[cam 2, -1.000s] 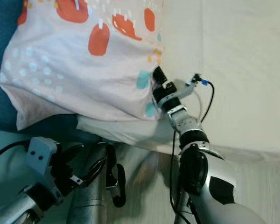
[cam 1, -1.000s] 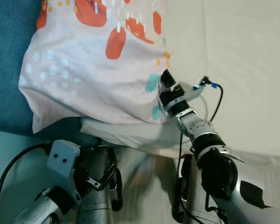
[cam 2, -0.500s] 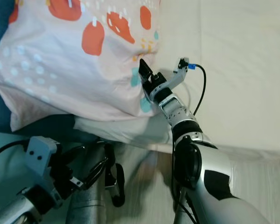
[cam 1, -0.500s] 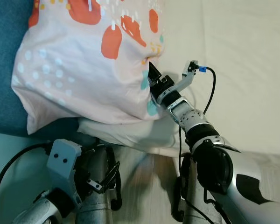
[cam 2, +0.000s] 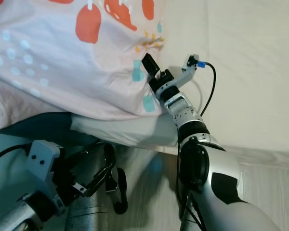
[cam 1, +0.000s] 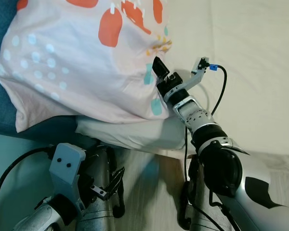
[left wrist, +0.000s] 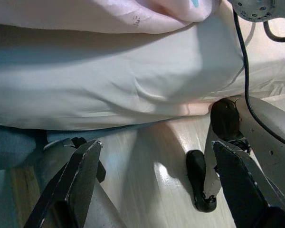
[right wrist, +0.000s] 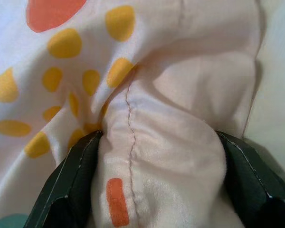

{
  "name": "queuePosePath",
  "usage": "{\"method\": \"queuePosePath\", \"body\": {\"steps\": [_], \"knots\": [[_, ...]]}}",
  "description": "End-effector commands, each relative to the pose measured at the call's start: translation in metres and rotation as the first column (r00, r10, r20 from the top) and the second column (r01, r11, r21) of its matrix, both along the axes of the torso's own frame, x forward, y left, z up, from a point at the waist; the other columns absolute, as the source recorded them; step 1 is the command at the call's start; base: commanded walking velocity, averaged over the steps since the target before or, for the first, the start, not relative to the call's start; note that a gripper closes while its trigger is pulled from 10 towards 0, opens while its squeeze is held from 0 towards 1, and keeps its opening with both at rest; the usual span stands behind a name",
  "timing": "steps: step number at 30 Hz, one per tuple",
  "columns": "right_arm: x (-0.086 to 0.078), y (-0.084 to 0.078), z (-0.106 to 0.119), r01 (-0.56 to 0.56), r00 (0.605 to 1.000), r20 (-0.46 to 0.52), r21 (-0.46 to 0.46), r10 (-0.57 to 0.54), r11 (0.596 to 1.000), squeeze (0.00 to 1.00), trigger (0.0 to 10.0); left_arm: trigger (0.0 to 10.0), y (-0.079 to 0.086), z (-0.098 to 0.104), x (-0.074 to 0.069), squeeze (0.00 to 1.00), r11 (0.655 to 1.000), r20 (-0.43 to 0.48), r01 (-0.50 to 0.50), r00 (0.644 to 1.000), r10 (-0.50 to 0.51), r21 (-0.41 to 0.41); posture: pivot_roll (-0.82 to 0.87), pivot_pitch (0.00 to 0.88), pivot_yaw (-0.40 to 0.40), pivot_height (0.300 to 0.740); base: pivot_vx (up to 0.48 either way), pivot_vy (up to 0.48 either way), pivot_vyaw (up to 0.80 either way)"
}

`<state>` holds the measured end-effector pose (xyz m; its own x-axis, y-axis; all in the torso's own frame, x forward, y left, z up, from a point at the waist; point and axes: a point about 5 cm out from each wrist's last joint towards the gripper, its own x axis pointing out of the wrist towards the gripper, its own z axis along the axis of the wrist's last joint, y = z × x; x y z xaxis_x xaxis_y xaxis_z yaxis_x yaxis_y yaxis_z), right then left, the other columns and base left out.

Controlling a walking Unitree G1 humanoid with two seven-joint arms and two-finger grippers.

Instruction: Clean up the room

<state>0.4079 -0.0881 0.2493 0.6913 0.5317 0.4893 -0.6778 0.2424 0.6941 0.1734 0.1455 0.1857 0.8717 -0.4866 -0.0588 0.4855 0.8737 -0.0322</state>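
Blue upholstery [cam 1: 2, 57] runs along the far left, and lying partly on it is the large pale pink pillow printed with orange blotches and small blue and yellow dots [cam 1: 77, 62], its lower edge overhanging a plain white cushion or folded sheet [cam 1: 130, 132] at the bed's edge. Low on the left, the left gripper [left wrist: 154, 178] hangs over the pale wood floor [left wrist: 152, 161] with its black fingers spread and nothing between them. Further right, the right gripper [right wrist: 156, 166] is open wide around a bunched fold of the pillow's seamed edge. To its right lies the cream bedsheet [cam 1: 250, 62]. The tidying looks only begun: the pillow is not yet gripped or placed anywhere.
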Motion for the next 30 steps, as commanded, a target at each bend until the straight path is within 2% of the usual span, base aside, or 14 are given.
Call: {"method": "queuePosePath", "body": {"steps": [1,6,7,8,12,18,22,26,30], "knots": [[-0.006,0.019,-0.011,-0.105,0.994,-0.022,-0.016,0.105,0.994,0.00,10.0,10.0,0.001,-0.003,-0.004,0.00,1.000,-0.032,0.007,0.999,-0.006,0.014,0.33,0.699,0.108,0.511,0.000,0.000,0.00],[-0.010,0.028,-0.007,-0.196,0.981,0.015,-0.015,0.196,0.981,0.00,9.9,10.0,0.000,-0.002,-0.003,0.00,1.000,-0.030,0.007,1.000,-0.007,0.015,0.33,0.696,0.105,0.511,0.000,0.000,0.00],[-0.010,0.029,-0.007,-0.201,0.979,0.012,-0.023,0.201,0.979,0.00,0.8,10.0,0.000,-0.003,-0.003,0.00,1.000,-0.029,0.008,1.000,-0.008,0.014,0.33,0.695,0.102,0.511,0.000,0.000,0.00],[-0.010,0.029,-0.007,-0.191,0.982,0.004,-0.039,0.191,0.981,0.00,0.0,10.0,0.000,-0.003,-0.002,0.00,1.000,-0.029,0.008,1.000,-0.008,0.013,0.33,0.695,0.102,0.511,0.000,0.000,0.00],[-0.009,0.029,-0.005,-0.182,0.983,0.016,-0.039,0.182,0.983,0.00,0.0,10.0,-0.001,-0.002,-0.001,0.00,1.000,-0.026,0.009,1.000,-0.008,0.011,0.33,0.693,0.099,0.511,0.000,0.000,0.00],[-0.002,0.012,0.006,-0.070,0.997,0.020,-0.005,0.070,0.998,0.00,0.0,10.0,-0.004,-0.002,0.007,0.00,1.000,-0.005,0.003,1.000,-0.003,0.002,0.30,0.673,0.067,0.511,0.000,0.000,0.00],[0.004,-0.012,0.022,0.054,0.996,0.081,-0.069,-0.049,0.996,0.00,0.0,10.0,-0.007,0.006,0.020,0.00,1.000,0.056,-0.015,0.998,0.016,-0.022,0.26,0.642,0.033,0.511,0.000,0.000,0.00],[0.005,-0.018,0.034,0.096,0.988,0.128,-0.092,-0.084,0.991,0.00,0.0,10.0,-0.008,0.009,0.026,0.00,0.999,0.081,-0.020,0.996,0.022,-0.032,0.24,0.622,0.021,0.511,0.000,0.000,0.00],[0.004,-0.024,0.052,0.110,0.974,0.208,-0.072,-0.093,0.991,0.00,0.0,10.0,-0.015,0.011,0.043,0.00,0.998,0.128,-0.021,0.991,0.028,-0.058,0.19,0.565,-0.004,0.511,0.000,0.000,0.00]]}}
